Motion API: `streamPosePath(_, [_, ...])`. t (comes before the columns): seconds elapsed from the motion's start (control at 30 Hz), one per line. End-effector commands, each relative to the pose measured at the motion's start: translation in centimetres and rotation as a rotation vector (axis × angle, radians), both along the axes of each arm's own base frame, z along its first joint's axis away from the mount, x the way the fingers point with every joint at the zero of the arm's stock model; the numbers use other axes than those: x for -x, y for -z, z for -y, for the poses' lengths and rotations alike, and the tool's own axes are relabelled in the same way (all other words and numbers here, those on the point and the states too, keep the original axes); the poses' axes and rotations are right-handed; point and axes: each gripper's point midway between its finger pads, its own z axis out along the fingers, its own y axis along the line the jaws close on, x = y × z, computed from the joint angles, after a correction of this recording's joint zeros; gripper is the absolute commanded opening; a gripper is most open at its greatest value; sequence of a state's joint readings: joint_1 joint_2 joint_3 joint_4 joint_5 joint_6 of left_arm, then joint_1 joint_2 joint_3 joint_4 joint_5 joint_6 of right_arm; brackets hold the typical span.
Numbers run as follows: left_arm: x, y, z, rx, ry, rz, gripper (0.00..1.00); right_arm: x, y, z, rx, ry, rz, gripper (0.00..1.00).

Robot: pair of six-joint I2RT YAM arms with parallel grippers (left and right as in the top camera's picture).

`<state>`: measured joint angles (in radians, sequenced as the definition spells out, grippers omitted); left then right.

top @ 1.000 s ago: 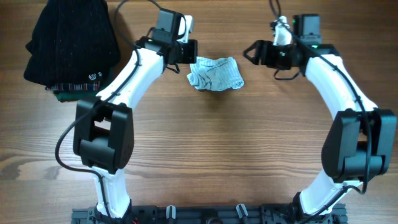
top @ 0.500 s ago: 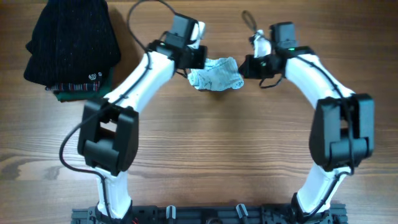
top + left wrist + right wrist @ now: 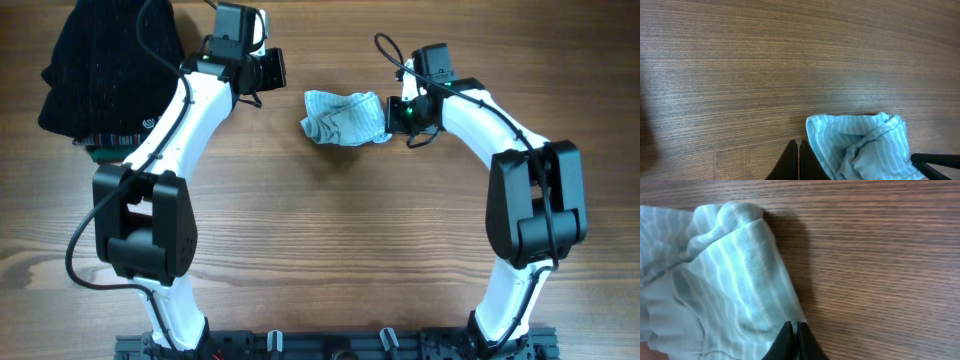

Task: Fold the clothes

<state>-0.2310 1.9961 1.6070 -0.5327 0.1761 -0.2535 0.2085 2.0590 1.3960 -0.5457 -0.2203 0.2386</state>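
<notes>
The clothes (image 3: 345, 118) are one small pale blue-white striped garment, lying crumpled on the wooden table at back centre. My left gripper (image 3: 272, 70) hangs shut to the garment's upper left, clear of it. In the left wrist view its tips (image 3: 798, 145) are pressed together with nothing between them, and the clothes (image 3: 860, 147) lie just to their right. My right gripper (image 3: 395, 113) is shut at the garment's right edge. In the right wrist view its closed tips (image 3: 794, 326) sit over the hem of the clothes (image 3: 725, 280), and no fabric shows between them.
A black knit garment (image 3: 115, 65) lies on a dark green folded garment with plaid trim (image 3: 115, 145) at the back left corner, close to the left arm. Bare wood surrounds the striped garment.
The left gripper has drawn back to the left, off the garment's edge. The right gripper moved in from the right to the garment's right edge and went from open to shut.
</notes>
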Motion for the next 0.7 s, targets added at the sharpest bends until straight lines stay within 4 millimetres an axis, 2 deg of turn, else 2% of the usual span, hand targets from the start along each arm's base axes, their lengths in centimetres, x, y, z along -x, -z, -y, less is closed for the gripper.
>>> streamPosePath(0.0, [0.1,-1.2,-0.1,0.005,-0.018,0.018,0.04,0.5,1.1,-0.6,0.047,0.011,-0.011,0.04])
streamPosePath(0.17, [0.2,-1.1,-0.2,0.001,-0.02,0.011,0.04,0.8,1.2,-0.8,0.047,0.01,-0.022,0.04])
streamPosePath(0.33, [0.2,-1.1,-0.3,-0.002,-0.022,0.012,0.04,2.3,1.6,-0.9,0.036,0.016,-0.092,0.04])
streamPosePath(0.67, [-0.5,-0.9,-2.8,-0.062,-0.095,0.026,0.04,6.5,1.7,-5.5,-0.02,-0.073,-0.214,0.04])
